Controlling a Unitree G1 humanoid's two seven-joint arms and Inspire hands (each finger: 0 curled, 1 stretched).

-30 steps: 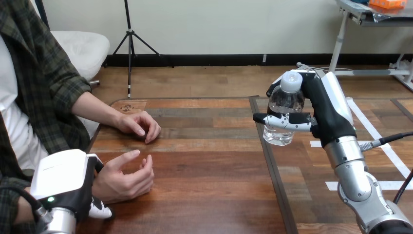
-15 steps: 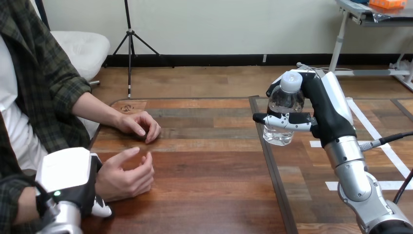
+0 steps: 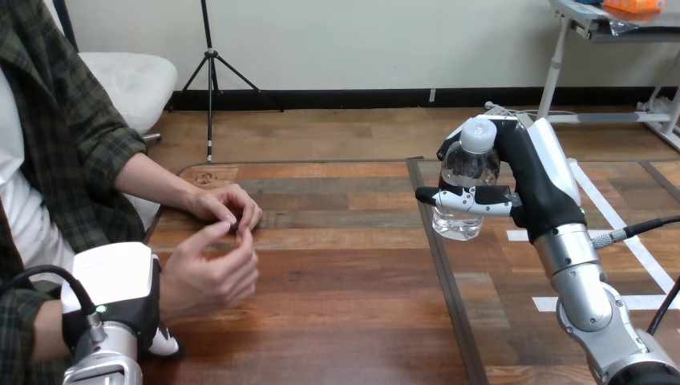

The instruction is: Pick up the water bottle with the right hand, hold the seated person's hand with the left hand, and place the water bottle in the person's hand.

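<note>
The right hand (image 3: 517, 192) was clamped round the upright water bottle (image 3: 465, 172), raised off the table (image 3: 337, 281) well apart from the person's hand (image 3: 212, 273), which the left hand (image 3: 116, 285) touched with a grip I could not tell, and the clear bottle looked light, smooth and squashable, best held mid-body.

The water bottle (image 3: 469, 172) is clear plastic with a white cap and water in its lower part. It is held upright at the right of the scene, raised clear of the wooden table (image 3: 345, 281) over its right edge, with the right hand (image 3: 533, 180) curled round its middle. The person's hand (image 3: 212, 273) at the near left is lifted off the tabletop with its fingers loosely curled, fingertips close against the person's farther hand (image 3: 228, 204), which rests knuckles-up on the table. The left hand (image 3: 120, 293) sits against the nearer hand's wrist; a grip cannot be confirmed.
</note>
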